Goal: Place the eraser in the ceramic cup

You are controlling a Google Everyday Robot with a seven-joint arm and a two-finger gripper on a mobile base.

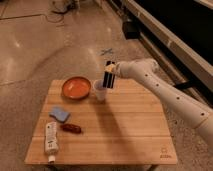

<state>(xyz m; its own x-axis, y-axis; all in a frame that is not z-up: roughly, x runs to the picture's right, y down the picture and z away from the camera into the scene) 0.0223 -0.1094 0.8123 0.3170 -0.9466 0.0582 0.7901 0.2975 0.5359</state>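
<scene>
Wooden table (125, 137) carries a white tube (50, 140), blue sponge (60, 114) and orange bowl (76, 87). Beside the bowl stands the ceramic cup (99, 92), mouth up. By its right rim the eraser (108, 80) hangs upright, lower end aimed downward, seemingly for lowering in. Its top is clamped between the fingers (113, 65) of the gripper (111, 67).

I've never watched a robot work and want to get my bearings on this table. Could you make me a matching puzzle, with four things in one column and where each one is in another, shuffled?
Things:
1. eraser
2. ceramic cup
3. blue sponge
4. white tube

Places:
A. standing next to the orange bowl
B. lying by the edge of the table nearest the camera
C. held upright in the gripper, close beside the cup
D. lying flat between bowl and tube

Pairs: 1-C, 2-A, 3-D, 4-B.
</scene>
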